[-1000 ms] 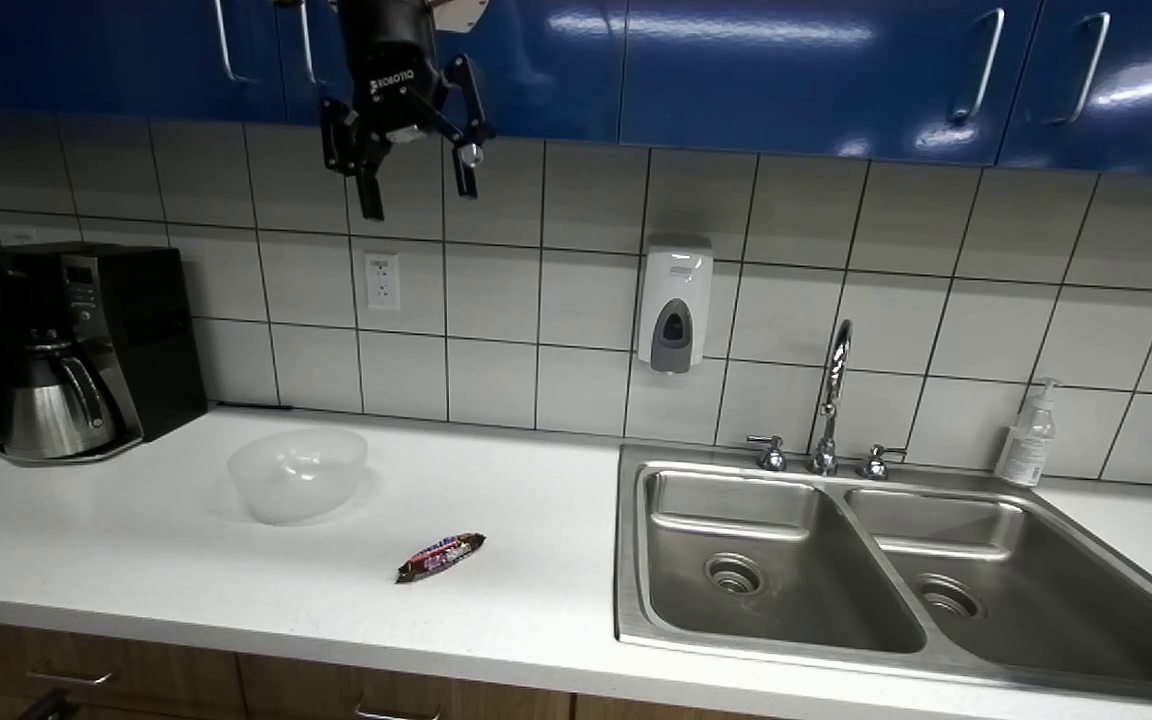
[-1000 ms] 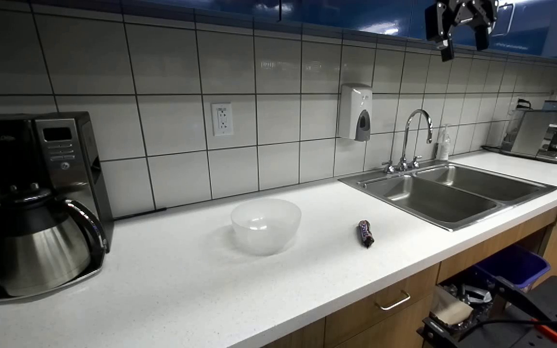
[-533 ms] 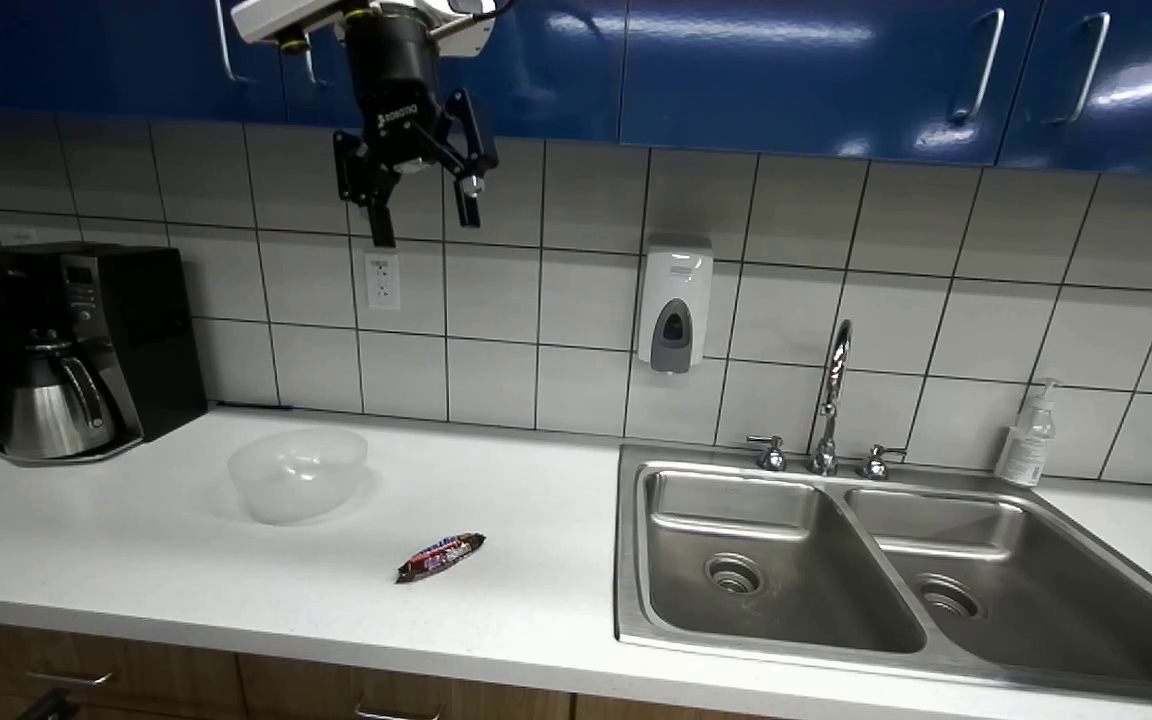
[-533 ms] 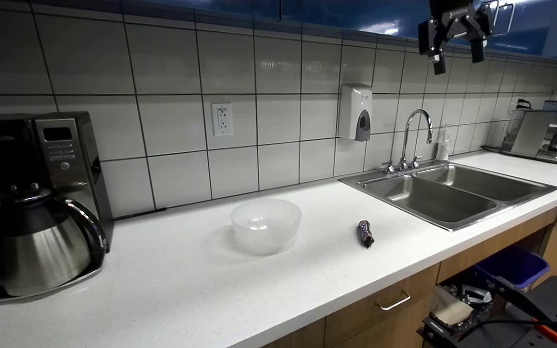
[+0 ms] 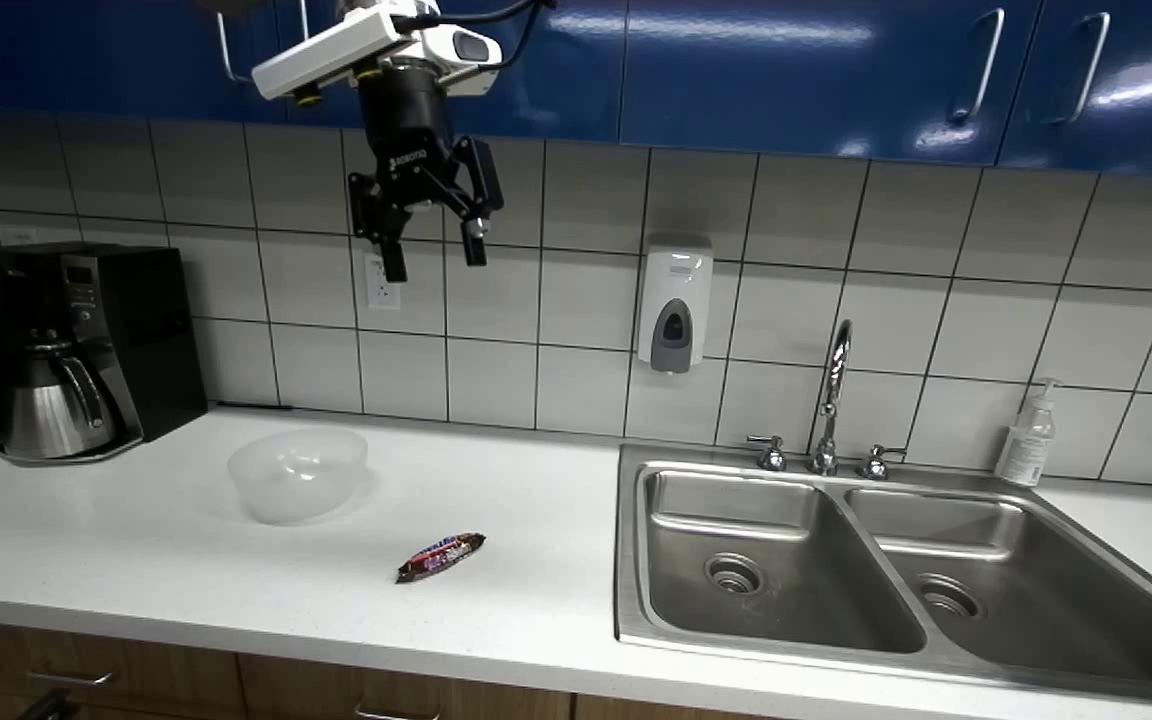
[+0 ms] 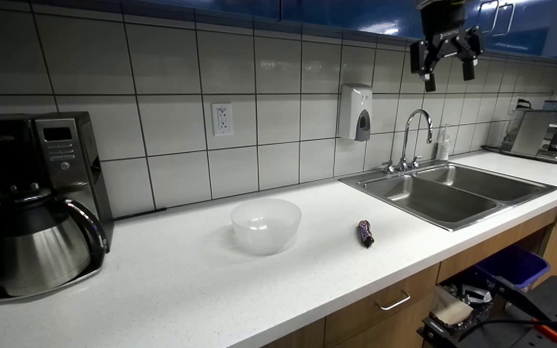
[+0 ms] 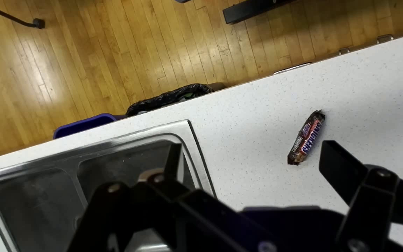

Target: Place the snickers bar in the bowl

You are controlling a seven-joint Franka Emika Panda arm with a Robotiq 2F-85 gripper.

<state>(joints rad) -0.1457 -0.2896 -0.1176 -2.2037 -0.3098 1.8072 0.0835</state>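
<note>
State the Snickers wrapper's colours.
Snickers: dark brown with red, white and purplish-blue markings, clearest in the wrist view.

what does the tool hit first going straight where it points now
Probably the white speckled countertop between the brown-wrapped Snickers bar and the steel double sink; the black two-fingered tool points roughly down. Depth is unclear; it might miss the countertop.
</note>
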